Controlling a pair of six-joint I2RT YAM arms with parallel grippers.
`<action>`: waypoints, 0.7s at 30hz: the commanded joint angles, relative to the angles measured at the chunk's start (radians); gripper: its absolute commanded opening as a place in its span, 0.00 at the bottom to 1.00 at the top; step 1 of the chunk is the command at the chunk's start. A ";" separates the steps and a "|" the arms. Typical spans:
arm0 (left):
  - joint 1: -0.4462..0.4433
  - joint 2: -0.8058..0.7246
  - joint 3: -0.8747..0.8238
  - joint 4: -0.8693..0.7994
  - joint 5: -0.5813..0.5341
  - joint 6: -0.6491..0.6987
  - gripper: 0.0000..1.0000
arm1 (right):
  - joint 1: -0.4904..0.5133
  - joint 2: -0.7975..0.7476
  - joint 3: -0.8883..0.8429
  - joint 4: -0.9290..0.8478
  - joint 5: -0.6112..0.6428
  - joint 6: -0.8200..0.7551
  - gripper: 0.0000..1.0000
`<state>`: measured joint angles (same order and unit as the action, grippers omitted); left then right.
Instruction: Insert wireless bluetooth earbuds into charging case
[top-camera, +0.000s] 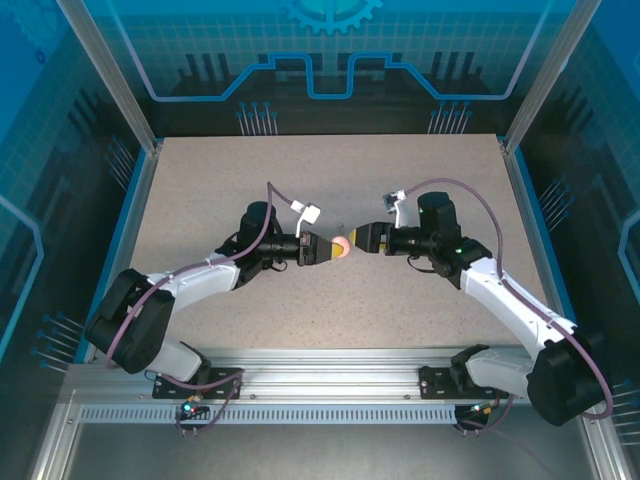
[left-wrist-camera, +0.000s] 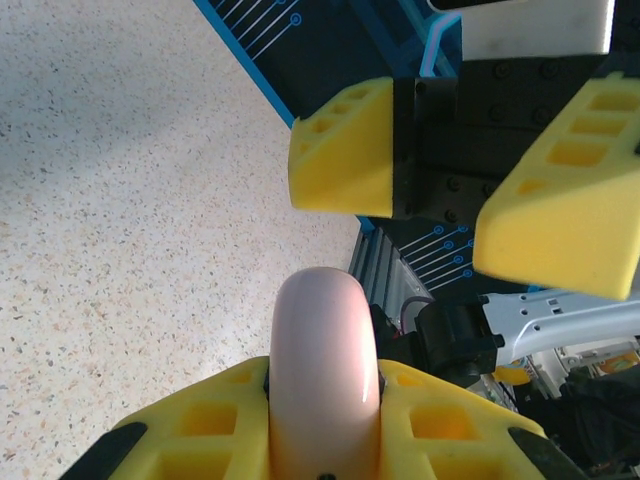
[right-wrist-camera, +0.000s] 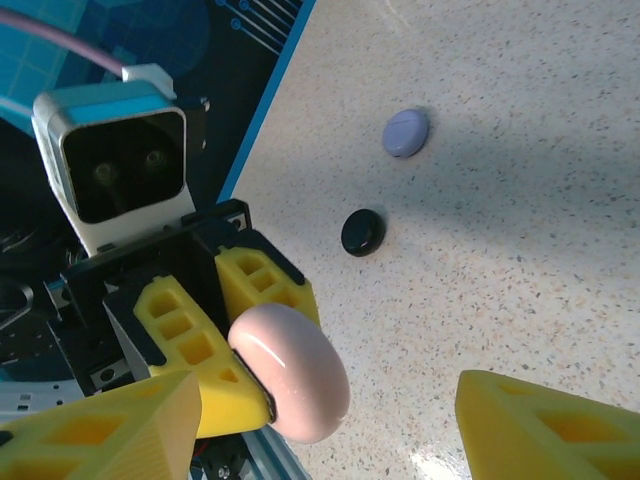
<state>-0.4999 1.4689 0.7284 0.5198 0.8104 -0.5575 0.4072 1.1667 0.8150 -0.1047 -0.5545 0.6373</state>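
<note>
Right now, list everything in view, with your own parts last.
pink case: one, pale pink, round, off the table, clamped in the left jaws
black case: one, black, round, lying on the table
lavender case: one, lavender, round, on the table beyond the black case, apart from it
table: one, speckled beige, blue edging
enclosure walls: blue printed panels around the table
left gripper: one, yellow jaws shut on the pink case, mid-table
right gripper: one, yellow jaws open, facing the pink case
</note>
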 joint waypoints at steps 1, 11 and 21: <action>0.009 -0.014 0.042 -0.007 0.035 0.033 0.00 | 0.026 0.023 0.002 0.021 -0.031 -0.024 0.67; 0.012 -0.035 0.040 -0.004 0.049 0.034 0.00 | 0.014 0.100 -0.031 0.023 0.033 -0.034 0.58; 0.013 -0.065 0.033 -0.011 0.048 0.041 0.00 | -0.026 0.147 -0.069 0.081 0.012 0.002 0.54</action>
<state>-0.4885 1.4555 0.7441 0.4671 0.8116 -0.5461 0.4042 1.3048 0.7650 -0.0189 -0.5663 0.6289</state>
